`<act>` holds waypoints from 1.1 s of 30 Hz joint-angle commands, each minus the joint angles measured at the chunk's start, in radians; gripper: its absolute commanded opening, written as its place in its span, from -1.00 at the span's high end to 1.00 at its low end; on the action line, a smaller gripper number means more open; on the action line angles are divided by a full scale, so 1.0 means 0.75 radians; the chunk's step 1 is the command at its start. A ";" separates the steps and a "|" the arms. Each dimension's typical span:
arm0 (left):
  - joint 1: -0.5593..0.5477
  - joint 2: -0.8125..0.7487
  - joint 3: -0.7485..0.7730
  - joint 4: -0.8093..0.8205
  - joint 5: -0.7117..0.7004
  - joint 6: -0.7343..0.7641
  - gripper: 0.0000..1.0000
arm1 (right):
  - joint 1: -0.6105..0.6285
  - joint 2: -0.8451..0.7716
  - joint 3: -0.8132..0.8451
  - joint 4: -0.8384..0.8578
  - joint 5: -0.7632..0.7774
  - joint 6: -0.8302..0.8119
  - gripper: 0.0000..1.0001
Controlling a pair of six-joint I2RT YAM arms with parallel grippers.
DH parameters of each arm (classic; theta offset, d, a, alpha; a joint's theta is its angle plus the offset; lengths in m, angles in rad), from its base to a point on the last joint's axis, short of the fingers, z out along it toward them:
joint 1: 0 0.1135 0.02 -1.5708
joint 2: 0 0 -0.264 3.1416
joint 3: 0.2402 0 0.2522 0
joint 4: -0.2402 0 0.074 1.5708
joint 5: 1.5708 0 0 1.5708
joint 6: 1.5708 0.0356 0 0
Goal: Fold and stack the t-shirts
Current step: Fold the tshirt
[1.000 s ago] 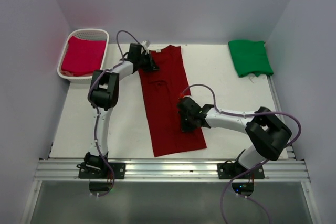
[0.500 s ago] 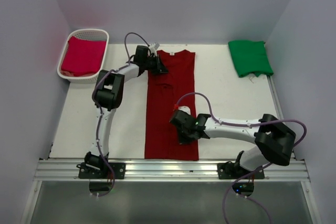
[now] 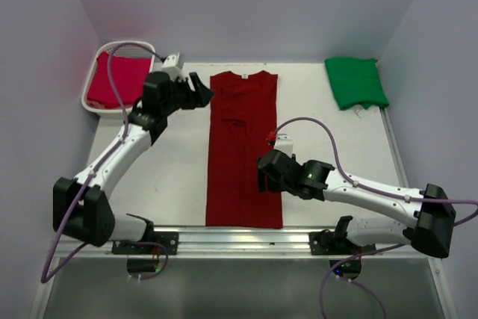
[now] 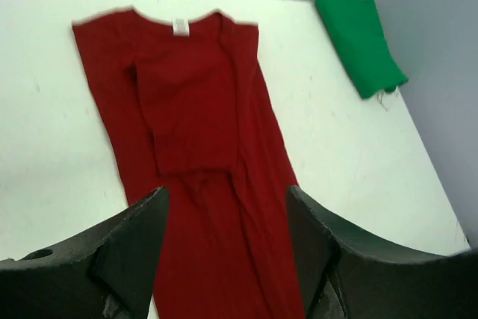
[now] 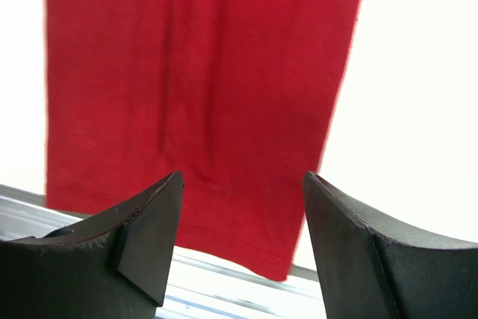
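Observation:
The dark maroon t-shirt [image 3: 243, 147] lies flat down the middle of the table as a long narrow strip, sleeves folded in and collar at the far end. My left gripper [image 3: 202, 93] hangs open just left of the collar, off the cloth; in the left wrist view the maroon t-shirt [image 4: 194, 147] shows between its spread fingers [image 4: 134, 244]. My right gripper [image 3: 264, 177] hovers open over the shirt's lower right edge, and the hem [image 5: 224, 237] shows below it with nothing gripped. A folded green t-shirt [image 3: 355, 81] lies at the back right. The crimson t-shirt [image 3: 116, 80] sits in the basket.
The white lattice basket [image 3: 128, 48] stands at the back left corner. Walls close the table on the left, back and right. The metal rail [image 3: 246, 240] with both arm bases runs along the near edge, just below the shirt's hem.
Both grippers have opened and let go of the maroon t-shirt, which now lies straight. The left arm has drawn back to the left; the right gripper has lifted off the cloth.

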 commanded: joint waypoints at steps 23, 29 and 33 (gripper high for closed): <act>-0.507 -0.613 -1.039 -0.560 0.124 -0.396 -0.27 | -0.007 -0.479 -0.643 0.205 -0.388 0.502 -0.19; -0.540 -0.642 -1.082 -0.585 0.124 -0.439 -0.23 | -0.007 -0.532 -0.723 0.237 -0.441 0.565 -0.11; -0.574 -0.629 -1.152 -0.526 0.130 -0.490 -0.17 | -0.007 -0.490 -0.756 0.293 -0.494 0.594 -0.05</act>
